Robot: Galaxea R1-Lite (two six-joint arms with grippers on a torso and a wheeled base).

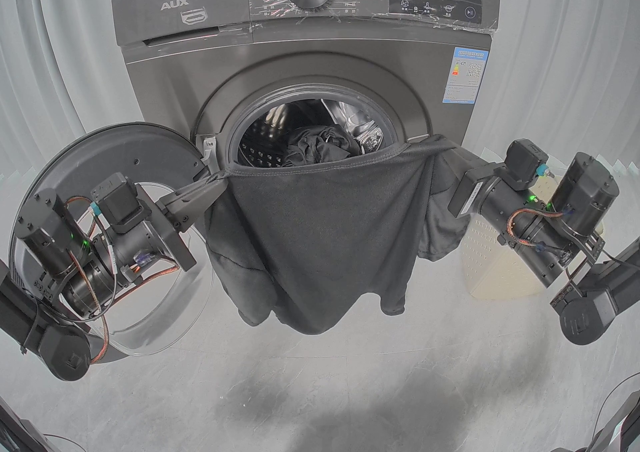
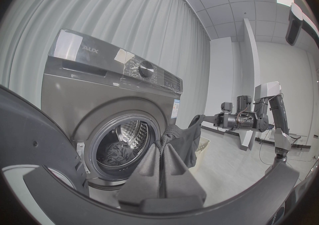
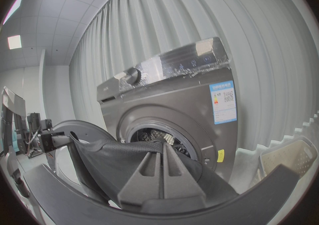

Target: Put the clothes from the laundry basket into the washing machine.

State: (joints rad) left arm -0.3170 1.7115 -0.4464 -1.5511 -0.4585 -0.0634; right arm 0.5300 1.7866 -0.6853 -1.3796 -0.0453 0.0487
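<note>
A dark grey garment (image 1: 327, 233) hangs stretched in front of the washing machine's (image 1: 300, 66) round opening, its top hem level with the opening's lower rim. My left gripper (image 1: 219, 178) is shut on the hem's left corner, by the door hinge. My right gripper (image 1: 445, 145) is shut on the right corner. In the left wrist view the gripper (image 2: 162, 145) pinches bunched cloth (image 2: 184, 142). The right wrist view has the gripper (image 3: 162, 145) clamped on the cloth (image 3: 116, 156). Another dark garment (image 1: 320, 143) lies inside the drum. The cream laundry basket (image 1: 497, 260) stands on the floor at the right.
The machine's round door (image 1: 100, 160) is swung wide open to the left, just behind my left arm. Grey curtains hang behind and beside the machine. Bare pale floor (image 1: 320, 380) lies in front. The basket (image 3: 292, 156) sits right of the machine.
</note>
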